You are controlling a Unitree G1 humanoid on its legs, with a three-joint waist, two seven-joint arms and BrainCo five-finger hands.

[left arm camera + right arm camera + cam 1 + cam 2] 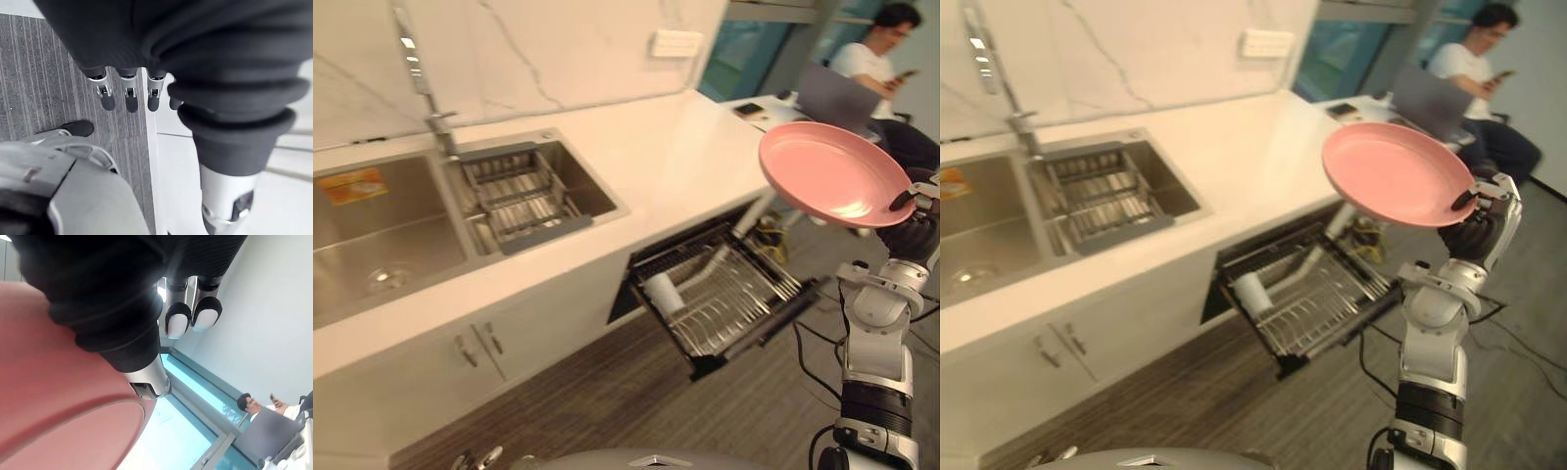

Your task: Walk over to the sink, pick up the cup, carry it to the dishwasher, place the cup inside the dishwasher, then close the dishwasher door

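Observation:
My right hand [1479, 230] is raised at the right, shut on the rim of a pink plate [832, 174], with the thumb over the rim. The plate [49, 382] is held tilted, high above the floor and to the right of the open dishwasher. The dishwasher's wire rack [734, 294] is pulled out below the counter, and a white cup [663, 292] lies on its side at the rack's left end. The steel sink [382, 235] is at the left of the counter. My left hand [128, 93] hangs over the floor, fingers straight and holding nothing.
A drain basket [514, 196] sits in the sink's right basin under the faucet [426, 88]. The white counter [675, 157] runs back to a table where a person [881, 59] sits behind a laptop [837, 96]. Grey wood floor [636, 401] lies before the cabinets.

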